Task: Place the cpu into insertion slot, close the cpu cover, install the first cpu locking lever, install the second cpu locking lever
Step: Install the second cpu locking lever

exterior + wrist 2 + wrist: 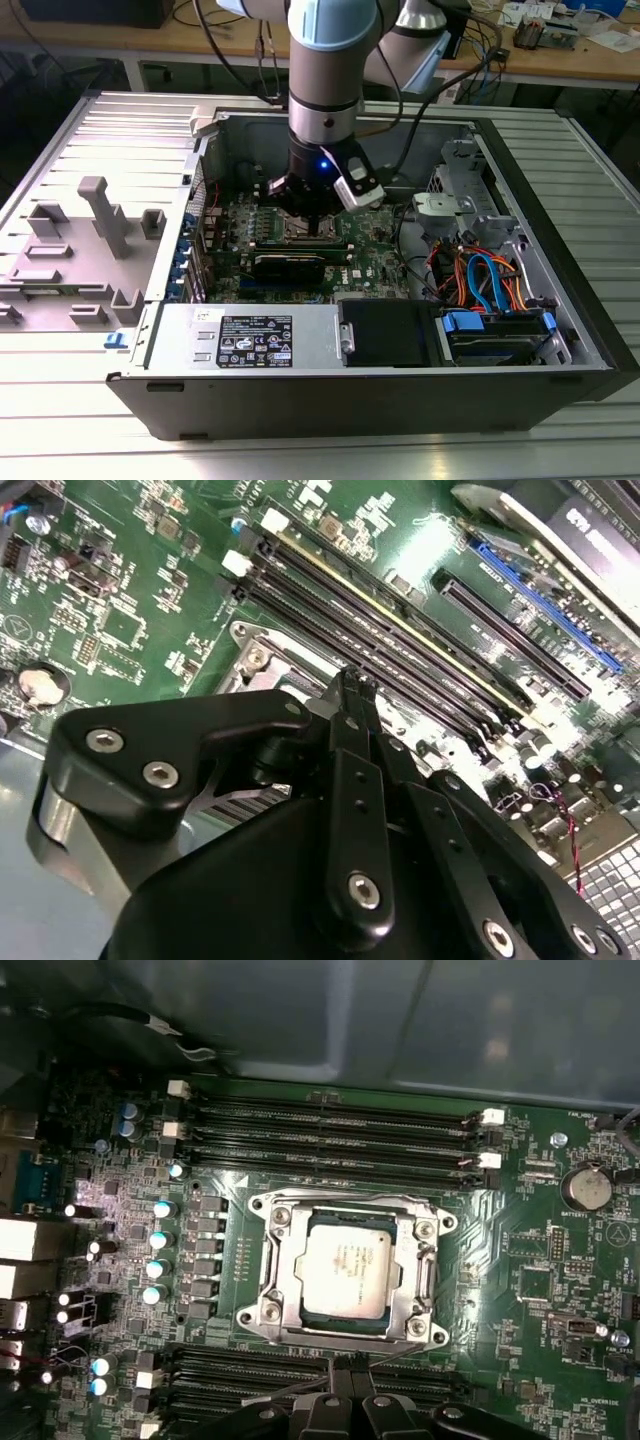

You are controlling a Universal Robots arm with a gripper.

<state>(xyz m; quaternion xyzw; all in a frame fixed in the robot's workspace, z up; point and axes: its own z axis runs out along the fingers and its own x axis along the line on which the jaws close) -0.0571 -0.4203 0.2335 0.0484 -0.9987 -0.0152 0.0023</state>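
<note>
We see cpu (342, 1265) seated in socket, cpu cover (345, 1205) down around it. Pincer (349, 1385) fingers together, empty, poised just beside socket edge. Lever state: we cannot tell.

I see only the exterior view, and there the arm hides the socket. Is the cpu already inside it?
Observer: Yes. In the first wrist view the cpu lies flat in the socket, silver top up.
Operator: And the cpu cover, is it down?
Observer: The cpu cover lies flat around the cpu, and its square opening frames it.
Operator: How does the gripper stand?
Observer: In the second wrist view the gripper has its fingertips together, low at the socket's edge, beside the long black memory slots.
</note>
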